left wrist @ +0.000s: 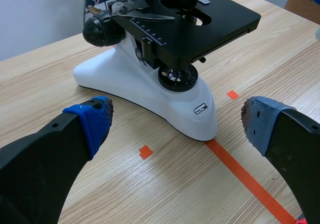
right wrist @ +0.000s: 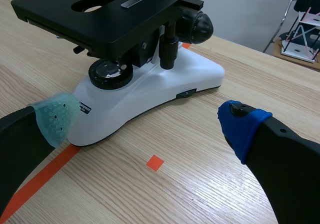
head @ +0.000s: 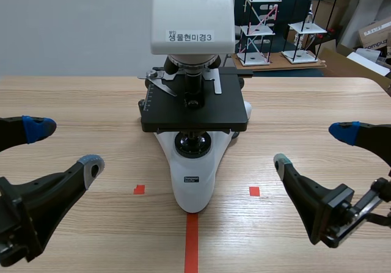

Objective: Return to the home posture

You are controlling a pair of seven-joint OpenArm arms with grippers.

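Note:
A white microscope [head: 193, 181] with a black stage [head: 194, 105] stands at the table's middle, on the end of the centre tape line. My left gripper [head: 64, 146] hovers low at the left, open, nothing between its fingers. In the left wrist view the microscope [left wrist: 150, 81] lies ahead of the open left gripper [left wrist: 177, 121]. My right gripper [head: 314, 146] sits low at the right, also open and holding nothing. From the right wrist view the microscope [right wrist: 150, 91] stands ahead of the right gripper [right wrist: 145, 116], off toward its green-padded finger.
The wooden table [head: 317, 102] stretches to both sides of the microscope. Behind the table's far edge stand white shelf models [head: 263, 22] and cardboard boxes [head: 376, 35].

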